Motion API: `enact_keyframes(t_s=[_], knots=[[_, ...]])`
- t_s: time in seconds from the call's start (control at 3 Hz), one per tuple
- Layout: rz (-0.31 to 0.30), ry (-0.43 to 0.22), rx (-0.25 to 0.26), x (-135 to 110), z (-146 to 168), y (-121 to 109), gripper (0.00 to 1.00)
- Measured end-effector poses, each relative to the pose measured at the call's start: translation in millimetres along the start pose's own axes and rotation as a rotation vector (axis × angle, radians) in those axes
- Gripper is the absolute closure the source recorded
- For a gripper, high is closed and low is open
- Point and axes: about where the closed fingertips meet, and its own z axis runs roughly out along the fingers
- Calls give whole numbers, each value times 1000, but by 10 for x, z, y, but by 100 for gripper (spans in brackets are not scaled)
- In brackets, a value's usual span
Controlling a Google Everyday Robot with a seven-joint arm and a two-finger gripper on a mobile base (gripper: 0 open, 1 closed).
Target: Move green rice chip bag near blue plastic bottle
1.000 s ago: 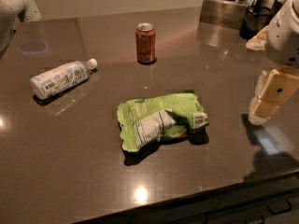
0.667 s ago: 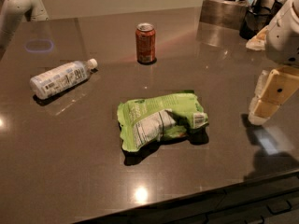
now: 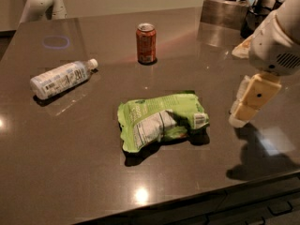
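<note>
The green rice chip bag (image 3: pixel 161 119) lies crumpled on the dark table, near the middle, with its white label panel facing up. The blue plastic bottle (image 3: pixel 60 78) lies on its side at the left, white cap pointing right, well apart from the bag. My gripper (image 3: pixel 243 108) hangs at the right, well above the table, to the right of the bag and not touching it. It holds nothing.
A red-orange soda can (image 3: pixel 146 43) stands upright behind the bag. A metal container (image 3: pixel 225 9) and dark items stand at the back right. A white shape (image 3: pixel 41 3) is beyond the far left corner. The table's front edge (image 3: pixel 187 201) runs close below the bag.
The white shape at the far left has shifted to the right. My gripper has moved slightly to the left; the bag, the bottle and the can have not moved.
</note>
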Motion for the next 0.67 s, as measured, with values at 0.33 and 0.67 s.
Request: enact_keyframes(t_s=[0.33,0.67], knots=[[9,-30,-28,-111,177,48,0],[-2,-48,-46,-306,397,154,0]])
